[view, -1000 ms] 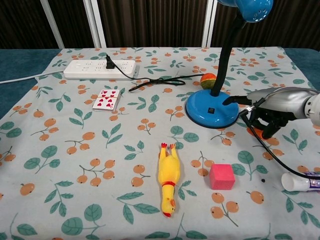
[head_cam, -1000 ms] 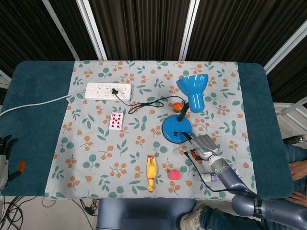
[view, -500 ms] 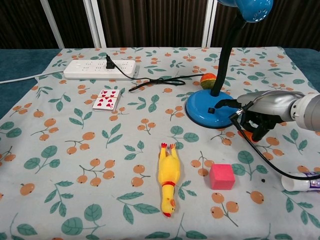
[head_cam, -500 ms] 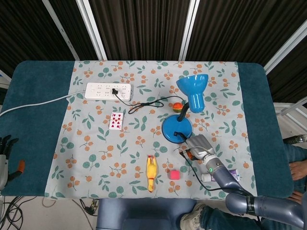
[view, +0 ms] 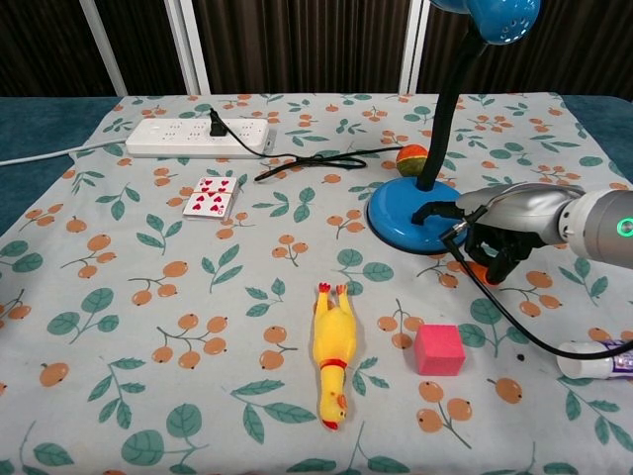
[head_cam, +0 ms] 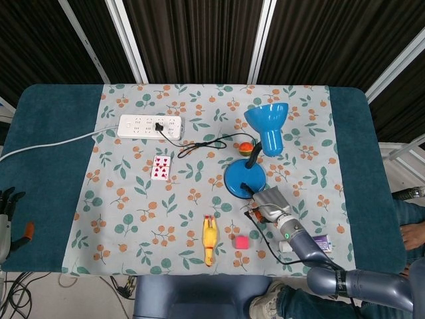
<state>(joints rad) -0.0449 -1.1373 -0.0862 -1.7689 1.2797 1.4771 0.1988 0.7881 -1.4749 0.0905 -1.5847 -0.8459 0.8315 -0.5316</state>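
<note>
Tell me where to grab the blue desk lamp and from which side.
Take the blue desk lamp by its thin black neck, probably from the right: the round base is broad and flat, the shade wide, and the right hand already sits at the base's right edge.

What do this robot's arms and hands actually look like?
The right hand has a smooth silver-grey shell and dark, nearly black fingers. A thin black cable loops from it across the cloth. Its forearm is a rounded blue-grey tube with a small green light. The left hand shows dark fingers and a whitish-grey body at the edge, beside an orange part.
</note>
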